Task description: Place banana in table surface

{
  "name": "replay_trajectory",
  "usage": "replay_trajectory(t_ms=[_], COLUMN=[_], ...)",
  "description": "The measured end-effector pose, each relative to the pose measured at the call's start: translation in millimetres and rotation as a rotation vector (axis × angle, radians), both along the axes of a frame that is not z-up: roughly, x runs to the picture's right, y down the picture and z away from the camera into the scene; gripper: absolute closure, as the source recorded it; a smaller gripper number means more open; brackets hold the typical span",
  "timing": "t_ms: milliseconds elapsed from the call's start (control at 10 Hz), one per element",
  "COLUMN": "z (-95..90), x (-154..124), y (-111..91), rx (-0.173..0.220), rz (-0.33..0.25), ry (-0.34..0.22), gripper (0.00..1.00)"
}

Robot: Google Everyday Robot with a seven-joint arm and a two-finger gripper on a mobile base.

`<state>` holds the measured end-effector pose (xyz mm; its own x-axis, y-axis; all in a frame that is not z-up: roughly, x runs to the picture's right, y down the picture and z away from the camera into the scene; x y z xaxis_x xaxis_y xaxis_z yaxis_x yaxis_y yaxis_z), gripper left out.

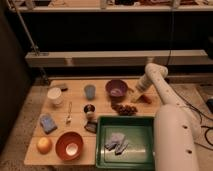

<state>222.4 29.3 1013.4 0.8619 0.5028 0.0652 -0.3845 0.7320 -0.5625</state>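
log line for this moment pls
gripper: low over table, right of purple bowl | banana: at gripper, beside orange piece, whether on table unclear | task: in progress

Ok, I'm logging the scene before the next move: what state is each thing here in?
Gripper: low over the light tan wooden tabletop, right of the round purple bowl.
Slim pale-yellow banana: at the gripper; held or not, unclear.
Purple bowl: upright.
Blue cup: upright.
White cup: upright.
Green rectangular plastic tray: holds crumpled grey cloth.
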Motion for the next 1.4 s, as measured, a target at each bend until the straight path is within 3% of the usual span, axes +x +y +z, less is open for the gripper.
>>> replay_trajectory(t_ms=[600, 900, 1100, 1400], z=[-9.5, -11.1, -20.1, -65.4], x=[3, 5, 12, 45], y=[-1, -1, 0, -27], rx=[0.002, 0.0, 0.019, 0.16], rz=[-0.009, -0.007, 0.061, 0.279], ry=[-0.01, -0.009, -0.062, -0.264], gripper=[0.96, 1.0, 1.0, 1.0])
